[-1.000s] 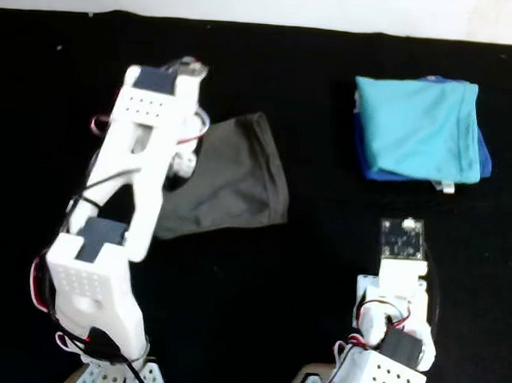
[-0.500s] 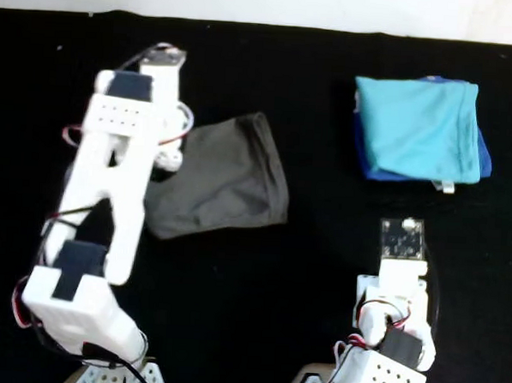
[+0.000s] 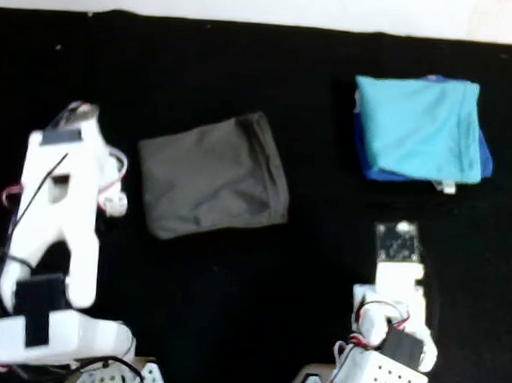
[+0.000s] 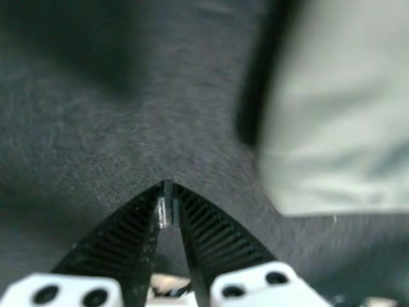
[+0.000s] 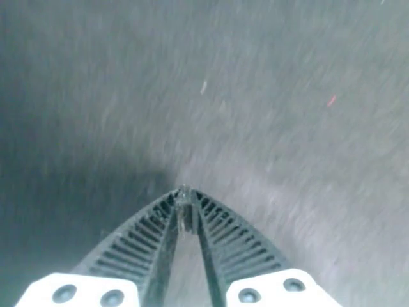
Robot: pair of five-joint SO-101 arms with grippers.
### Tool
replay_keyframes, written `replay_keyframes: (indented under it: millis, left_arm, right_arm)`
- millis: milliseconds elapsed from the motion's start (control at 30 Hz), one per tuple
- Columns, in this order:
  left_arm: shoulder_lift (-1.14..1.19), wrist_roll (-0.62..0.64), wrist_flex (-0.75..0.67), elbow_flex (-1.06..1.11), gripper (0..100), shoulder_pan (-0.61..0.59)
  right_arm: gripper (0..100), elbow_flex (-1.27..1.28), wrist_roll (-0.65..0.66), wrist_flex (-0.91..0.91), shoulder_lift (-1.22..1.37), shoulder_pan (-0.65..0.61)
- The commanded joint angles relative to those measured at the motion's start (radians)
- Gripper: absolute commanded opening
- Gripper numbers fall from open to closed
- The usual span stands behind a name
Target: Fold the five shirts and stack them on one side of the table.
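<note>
The left gripper (image 4: 167,201) and right gripper (image 5: 184,208) were closed and empty, and pinching only one layer might have unfolded the shirt (image 3: 212,174) before reaching the stack (image 3: 418,127).

A black table (image 3: 232,310) bears a folded grey shirt (image 3: 214,176) and a turquoise-over-blue stack (image 3: 418,127).

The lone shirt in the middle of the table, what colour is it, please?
Dark grey shirt, clearest in the high view.

We find one folded shirt (image 3: 214,176) left of the table's (image 3: 258,312) middle, the left arm (image 3: 63,190) just beside it toward the left edge. Two stacked shirts (image 3: 418,127) lie near the far right corner, the right arm (image 3: 397,280) before them.
</note>
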Motion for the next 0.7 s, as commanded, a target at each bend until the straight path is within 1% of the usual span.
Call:
replay_keyframes:
  millis: [0,67,133,267,300,500,667]
  left_arm:
    - [-0.107,-0.011,-0.215,0.263,1,-0.019]
    - [-0.125,-0.011,-0.308,0.352,1,-0.019]
    - [-0.139,-0.011,-0.365,0.407,1,-0.019]
    - [-0.133,-0.011,-0.373,0.409,1,-0.019]
    - [-0.133,-0.011,-0.373,0.414,1,-0.019]
    - [-0.133,-0.011,-0.373,0.415,1,-0.019]
    - [-0.133,-0.006,-0.374,0.417,1,-0.019]
  right_arm:
    - [1.3,-0.163,0.018,0.104,-0.005,-0.033]
    - [1.3,-0.232,0.077,0.128,0.015,-0.044]
    - [1.2,-0.295,0.126,0.124,0.073,-0.044]
    - [1.2,-0.470,0.129,0.119,0.274,-0.096]
    - [1.2,-0.518,0.114,0.120,0.331,-0.125]
    - [1.3,-0.837,-0.100,0.137,0.676,-0.328]
    - [1.3,-1.050,-0.209,0.168,0.977,-0.565]
